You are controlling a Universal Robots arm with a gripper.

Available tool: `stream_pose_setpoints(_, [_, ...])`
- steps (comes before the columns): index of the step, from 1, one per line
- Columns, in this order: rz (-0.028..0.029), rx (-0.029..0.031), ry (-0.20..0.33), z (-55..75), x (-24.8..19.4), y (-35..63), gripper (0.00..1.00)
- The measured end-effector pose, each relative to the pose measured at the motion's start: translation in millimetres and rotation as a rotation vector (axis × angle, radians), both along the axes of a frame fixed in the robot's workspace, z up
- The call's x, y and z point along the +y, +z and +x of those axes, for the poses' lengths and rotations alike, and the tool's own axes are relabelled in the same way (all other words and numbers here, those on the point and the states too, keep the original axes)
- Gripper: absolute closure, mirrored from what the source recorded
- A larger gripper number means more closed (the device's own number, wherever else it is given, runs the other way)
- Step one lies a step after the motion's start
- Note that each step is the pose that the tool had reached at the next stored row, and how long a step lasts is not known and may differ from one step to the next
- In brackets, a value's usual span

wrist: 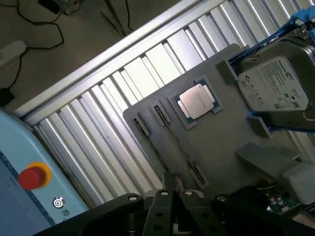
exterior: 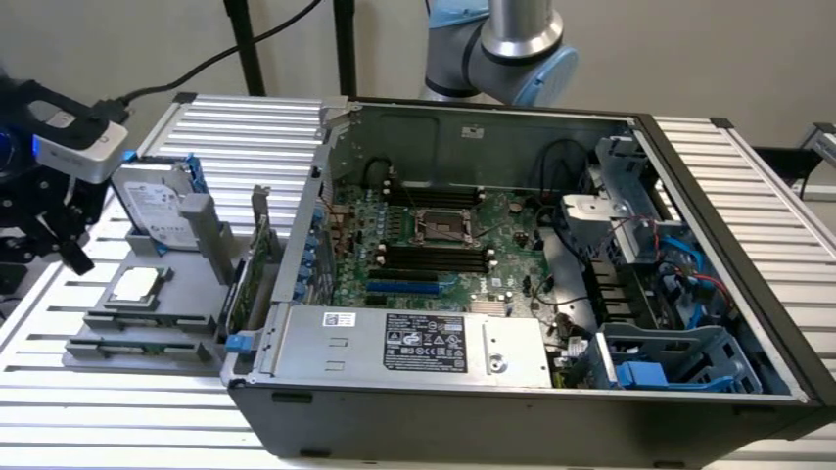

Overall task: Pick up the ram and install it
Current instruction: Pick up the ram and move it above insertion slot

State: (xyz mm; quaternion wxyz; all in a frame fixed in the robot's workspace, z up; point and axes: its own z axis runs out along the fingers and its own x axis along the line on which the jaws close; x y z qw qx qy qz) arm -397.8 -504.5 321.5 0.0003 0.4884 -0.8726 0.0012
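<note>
Wrist view is showing the gripper [wrist: 174, 191] hanging over one end of the gray tray [wrist: 231, 135], with its jaws drawn close together and pinching nothing. The ram [wrist: 179, 145] is standing on edge in the tray as a thin dark strip running between two end clips. It is lying just ahead of the fingertips and is not touching them. The square silver processor [wrist: 198, 102] is sitting just beside the ram's far end, and the hard drive [wrist: 275, 88] with blue rails is resting beyond it.

In the exterior view, the tray is sitting on the slatted metal table [exterior: 117, 411] at the exterior view's left, with the gripper above it. The open computer case [exterior: 523, 421] is standing just beside the tray. Inside it, the motherboard [exterior: 510, 220] is showing its black memory slots [exterior: 432, 259] well apart from the gripper.
</note>
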Motion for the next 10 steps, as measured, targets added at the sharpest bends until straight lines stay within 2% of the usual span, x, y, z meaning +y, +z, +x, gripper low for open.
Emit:
stream_pose_setpoints(5, [-0.0088, -0.0042, 0.084, 0.0, 0.0, -1.0, 0.89])
stream_pose_setpoints(10, [-0.0174, -0.0131, 0.168, 0.0, 0.0, -2.4, 0.89])
